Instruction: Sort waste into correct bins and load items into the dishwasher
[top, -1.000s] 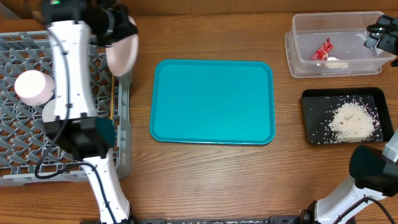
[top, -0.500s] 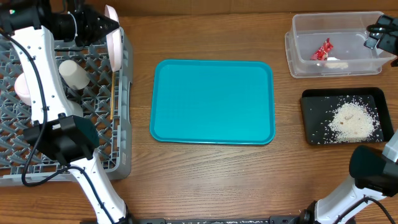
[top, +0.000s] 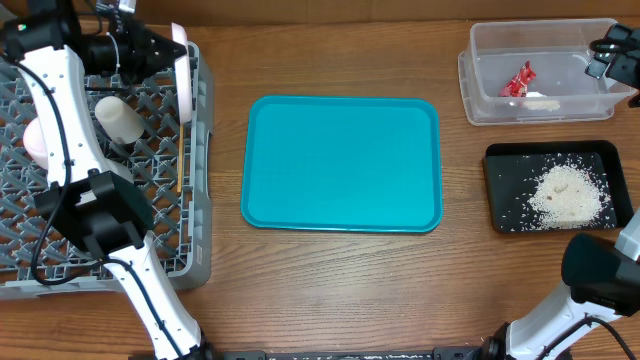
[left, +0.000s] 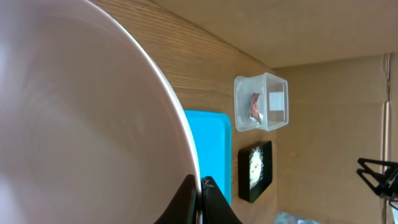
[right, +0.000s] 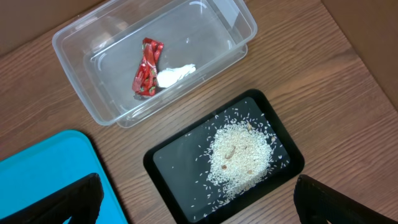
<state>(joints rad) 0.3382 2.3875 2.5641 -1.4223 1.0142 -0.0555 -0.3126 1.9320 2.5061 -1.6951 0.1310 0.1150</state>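
My left gripper (left: 199, 199) pinches the rim of the pink plate (top: 181, 62), which stands on edge inside the grey dish rack (top: 150, 230). My right gripper (right: 198, 202) hangs spread wide. Below it, the red wrapper (right: 146, 74) lies in the clear tub (right: 74, 37) and crumbs (right: 239, 152) cover the black tray (right: 174, 168).

Wood-grain tabletop (top: 330, 270), plain tan backdrop (left: 311, 31) behind, soft even light

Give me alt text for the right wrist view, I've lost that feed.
A clear tub holds a crumpled red wrapper; beside it, a black tray holds a pile of rice crumbs. A teal tray shows its corner lower left, and the right tool is open, holding nothing.
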